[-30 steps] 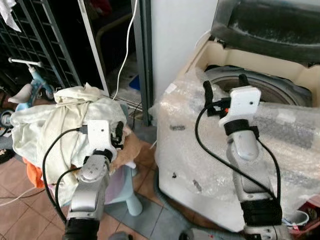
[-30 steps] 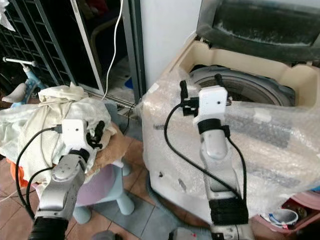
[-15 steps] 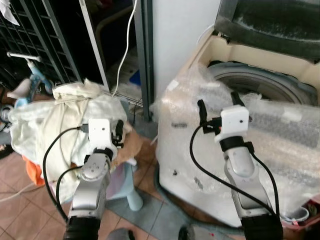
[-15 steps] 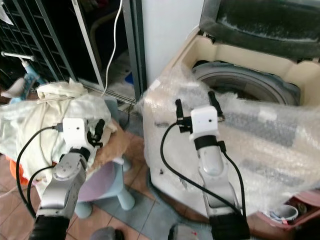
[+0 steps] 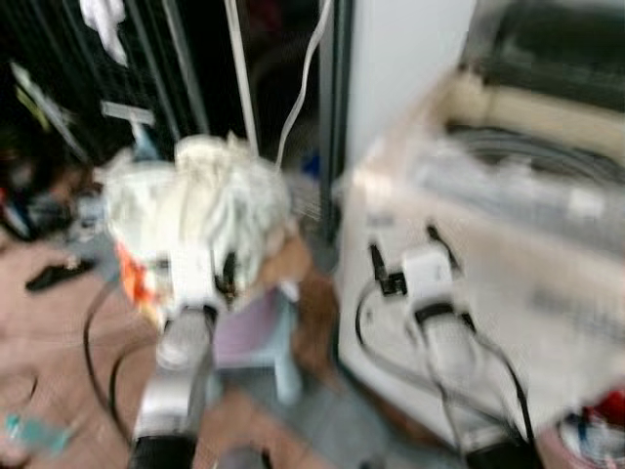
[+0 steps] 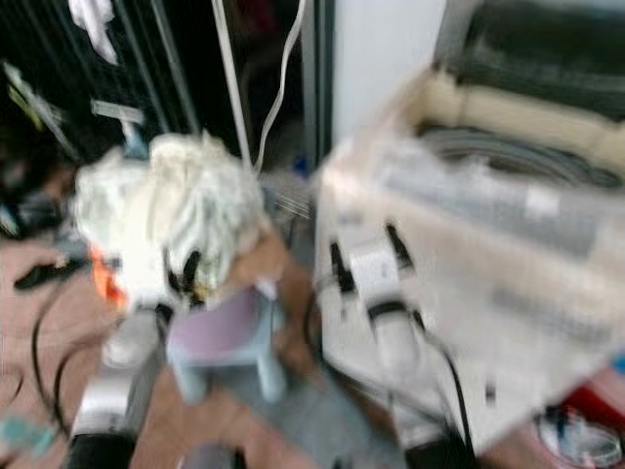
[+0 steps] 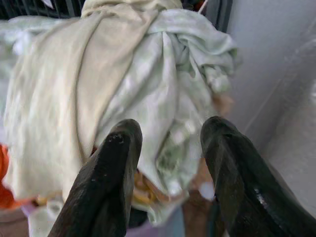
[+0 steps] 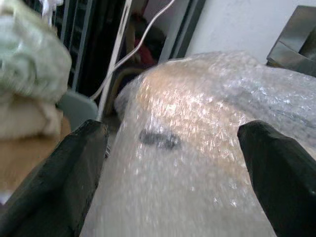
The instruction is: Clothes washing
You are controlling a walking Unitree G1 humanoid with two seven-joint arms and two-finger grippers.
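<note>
A heap of pale cream and green clothes (image 5: 200,205) lies piled on a small lilac stool (image 5: 252,327) at the left. My left gripper (image 7: 170,148) stands open just short of the heap (image 7: 123,84), nothing between its fingers. To the right stands the top-loading washing machine (image 5: 508,225), wrapped in bubble wrap (image 8: 197,138), its lid up. My right gripper (image 5: 402,252) is open in front of the machine's wrapped side, holding nothing. Both eye views are blurred.
A dark metal grille and doorway (image 5: 195,68) stand behind the heap, with a white cable (image 5: 303,78) hanging down. Orange cloth (image 5: 132,278) shows under the pile. A tiled floor (image 5: 59,362) with scattered items lies to the left.
The whole picture has shifted and blurred, so the camera has moved. My right gripper has come down from the drum rim to the machine's front. The left gripper stays by the heap.
</note>
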